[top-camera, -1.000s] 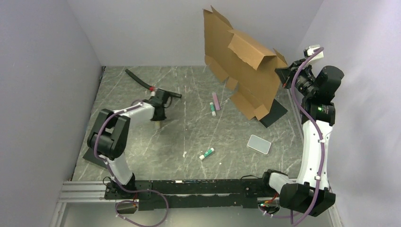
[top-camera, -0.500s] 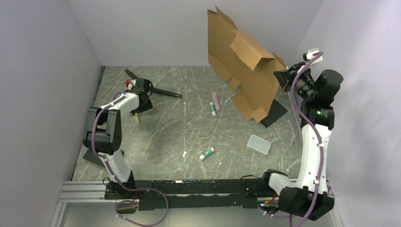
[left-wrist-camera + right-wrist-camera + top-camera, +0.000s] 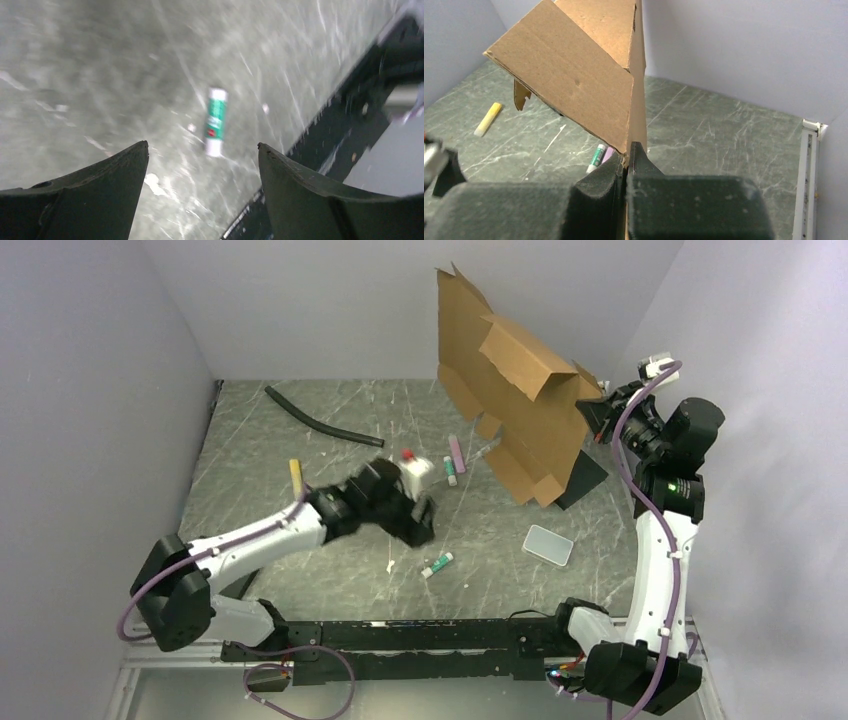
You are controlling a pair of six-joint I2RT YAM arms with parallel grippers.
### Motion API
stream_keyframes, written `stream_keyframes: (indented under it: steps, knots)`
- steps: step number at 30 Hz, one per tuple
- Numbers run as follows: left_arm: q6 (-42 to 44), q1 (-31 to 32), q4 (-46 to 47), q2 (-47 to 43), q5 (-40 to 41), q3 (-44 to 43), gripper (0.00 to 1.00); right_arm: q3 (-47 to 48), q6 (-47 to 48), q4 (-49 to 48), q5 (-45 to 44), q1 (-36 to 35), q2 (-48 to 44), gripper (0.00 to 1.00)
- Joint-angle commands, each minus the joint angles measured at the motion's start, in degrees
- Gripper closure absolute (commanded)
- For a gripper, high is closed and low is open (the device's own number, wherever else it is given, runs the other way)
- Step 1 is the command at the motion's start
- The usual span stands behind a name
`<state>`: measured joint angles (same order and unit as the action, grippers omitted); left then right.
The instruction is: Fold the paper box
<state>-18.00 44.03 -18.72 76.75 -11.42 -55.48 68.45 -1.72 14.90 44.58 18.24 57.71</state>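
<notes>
upper right, the right gripper [image 3: 592, 412] clamps an edge of the upright paper box [image 3: 500, 390]; at centre the left gripper [image 3: 202, 146] gapes wide, empty, over a green-white tube [image 3: 216, 122].

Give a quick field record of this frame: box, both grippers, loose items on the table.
paper box: brown corrugated cardboard die-cut sheet, held up on edge, flaps partly folded
right gripper: shut on the box's edge
left gripper: open, empty, over the green-and-white tube
loose items: black hose, yellow stick, translucent grey rectangular lid, black flat square pad
</notes>
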Motion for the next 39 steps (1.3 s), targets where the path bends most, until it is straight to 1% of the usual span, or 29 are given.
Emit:
stream_keyframes:
  steps: [1, 3, 6, 8, 12, 13, 14, 16, 20, 21, 24, 25, 26, 28, 30, 31, 32, 34, 36, 37, 39]
  knots:
    - [4.3, 15.6, -2.8, 2.1, 14.9, 1.9, 0.15, -1.4, 0.2, -5.5, 3.4, 0.8, -2.0, 1.00]
    - [3.0, 21.6, -2.4, 4.8, 22.0, 2.0, 0.15, -2.2, 0.1, -6.0, 3.8, 1.0, -2.3, 1.00]
    - [1.1, 25.5, -1.5, 10.1, 25.8, 1.2, 0.20, -2.6, 0.0, -6.4, 4.4, 1.3, -2.2, 1.00]
    - [0.3, 26.5, -0.9, 14.1, 26.2, -0.3, 0.23, -2.5, 0.0, -6.5, 4.6, 1.4, -1.9, 1.00]
    - [0.7, 27.9, -1.1, 21.4, 29.4, -4.5, 0.24, -2.7, 0.0, -6.6, 5.0, 1.6, -2.0, 1.00]
    - [0.8, 27.9, -1.3, 22.8, 30.3, -5.3, 0.25, -2.8, 0.0, -6.6, 5.1, 1.6, -1.9, 1.00]
    - [0.6, 28.0, -1.9, 24.2, 31.6, -6.1, 0.29, -3.0, 0.0, -6.7, 5.1, 1.6, -2.1, 1.00]
    - [0.1, 28.0, -3.6, 26.5, 33.1, -7.5, 0.32, -3.1, 0.1, -6.6, 5.4, 1.7, -2.1, 1.00]
    - [-0.5, 27.9, -3.2, 27.0, 34.3, -6.5, 0.52, -3.4, 0.0, -6.9, 5.6, 1.7, -1.9, 1.00]
    - [-0.7, 27.7, -3.1, 26.8, 34.2, -6.0, 0.60, -3.4, 0.0, -6.9, 5.6, 1.7, -1.9, 1.00]
    - [-1.7, 26.0, -3.9, 25.8, 33.5, -4.9, 0.89, -3.4, 0.0, -6.8, 5.7, 1.7, -1.9, 1.00]
    - [-2.3, 24.9, -4.4, 25.2, 33.8, -4.4, 0.96, -3.4, 0.0, -6.9, 5.8, 1.8, -1.9, 1.00]
    - [-3.3, 23.4, -4.9, 24.3, 34.6, -4.0, 1.00, -3.4, 0.0, -7.0, 5.9, 1.7, -1.9, 1.00]
    - [-5.6, 18.7, -6.5, 22.0, 36.3, -3.2, 1.00, -3.6, -0.1, -7.2, 6.1, 1.8, -1.9, 1.00]
    - [-8.4, 11.1, -8.3, 19.1, 37.3, -3.1, 1.00, -3.7, -0.3, -7.3, 6.3, 1.7, -2.0, 1.00]
    - [-10.1, 5.1, -9.0, 17.9, 38.2, -3.3, 1.00, -3.8, -0.3, -7.4, 6.3, 1.8, -2.1, 1.00]
    - [-11.2, 0.5, -9.1, 16.7, 39.3, -3.6, 1.00, -3.9, -0.4, -7.4, 6.4, 1.8, -2.1, 1.00]
    - [-11.2, -7.3, -7.3, 15.3, 40.6, -4.5, 1.00, -4.1, -0.6, -7.7, 6.6, 1.8, -2.2, 1.00]
    - [-9.4, -14.1, -4.1, 15.5, 40.7, -6.6, 1.00, -4.5, -0.9, -8.3, 6.9, 1.8, -2.3, 1.00]
    - [-8.3, -17.4, -2.4, 17.0, 40.1, -8.7, 1.00, -4.7, -1.2, -8.6, 7.0, 1.8, -2.3, 1.00]
    - [-7.5, -23.3, -2.5, 20.1, 37.6, -12.4, 1.00, -4.9, -1.4, -8.9, 7.2, 1.8, -2.3, 1.00]
